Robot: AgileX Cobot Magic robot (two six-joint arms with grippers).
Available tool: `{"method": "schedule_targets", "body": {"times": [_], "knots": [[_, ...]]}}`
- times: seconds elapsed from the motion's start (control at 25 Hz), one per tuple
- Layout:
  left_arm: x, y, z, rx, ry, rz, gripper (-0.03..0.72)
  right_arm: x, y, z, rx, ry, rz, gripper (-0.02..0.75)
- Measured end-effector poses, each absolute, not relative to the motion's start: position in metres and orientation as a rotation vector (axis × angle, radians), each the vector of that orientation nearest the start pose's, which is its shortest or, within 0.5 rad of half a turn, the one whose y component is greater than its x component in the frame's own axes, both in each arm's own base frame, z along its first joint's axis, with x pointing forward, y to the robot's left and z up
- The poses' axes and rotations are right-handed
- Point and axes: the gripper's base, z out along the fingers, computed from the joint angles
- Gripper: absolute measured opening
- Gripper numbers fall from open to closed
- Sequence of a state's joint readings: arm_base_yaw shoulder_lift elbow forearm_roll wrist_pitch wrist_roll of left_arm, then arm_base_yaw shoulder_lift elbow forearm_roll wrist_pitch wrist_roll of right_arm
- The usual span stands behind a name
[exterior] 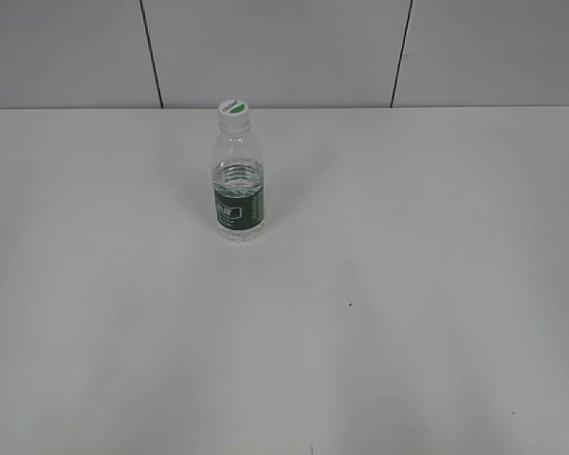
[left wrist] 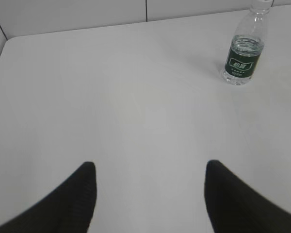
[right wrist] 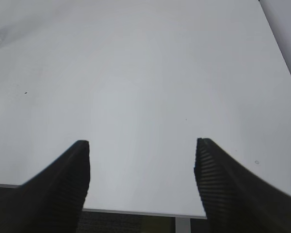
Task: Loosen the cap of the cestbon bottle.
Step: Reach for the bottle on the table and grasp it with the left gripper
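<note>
Approach not begun: both the left gripper point(left wrist: 150, 170) and right gripper point(right wrist: 142, 148) gape empty; the cestbon bottle point(exterior: 238, 185) stands upright at eleven o'clock, the cap point(exterior: 233, 110) untouched; one must grasp its body next.

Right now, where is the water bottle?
In the exterior view the cestbon bottle stands upright left of centre, toward the far edge of the white table, with nothing beside it.

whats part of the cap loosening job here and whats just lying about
For the job:
- cestbon bottle, standing upright
- cap, on the bottle's neck
- left gripper, open, holding nothing
- right gripper, open, holding nothing

Just there:
- white table, nothing else lies on it
</note>
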State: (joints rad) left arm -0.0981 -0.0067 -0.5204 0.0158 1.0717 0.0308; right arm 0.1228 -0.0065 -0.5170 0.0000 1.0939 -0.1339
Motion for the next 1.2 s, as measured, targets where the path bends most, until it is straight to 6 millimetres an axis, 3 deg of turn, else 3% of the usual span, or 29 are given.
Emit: {"method": "schedule_targets", "body": {"times": [0.64, 0.84, 1.0, 1.2], "knots": [[-0.008, 0.004, 0.283, 0.127, 2.013, 0.010, 0.433, -0.009, -0.001, 0.279, -0.263, 2.037, -0.007, 0.516], [-0.004, 0.007, 0.312, 0.121, 1.857, 0.066, 0.433, -0.009, -0.001, 0.279, -0.263, 2.037, -0.007, 0.516], [0.015, 0.007, 0.336, 0.134, 1.774, 0.097, 0.433, -0.009, -0.001, 0.279, -0.263, 2.037, -0.007, 0.516], [0.060, 0.000, 0.356, 0.163, 1.693, 0.093, 0.433, -0.009, -0.001, 0.279, -0.263, 2.037, -0.007, 0.516]]}}
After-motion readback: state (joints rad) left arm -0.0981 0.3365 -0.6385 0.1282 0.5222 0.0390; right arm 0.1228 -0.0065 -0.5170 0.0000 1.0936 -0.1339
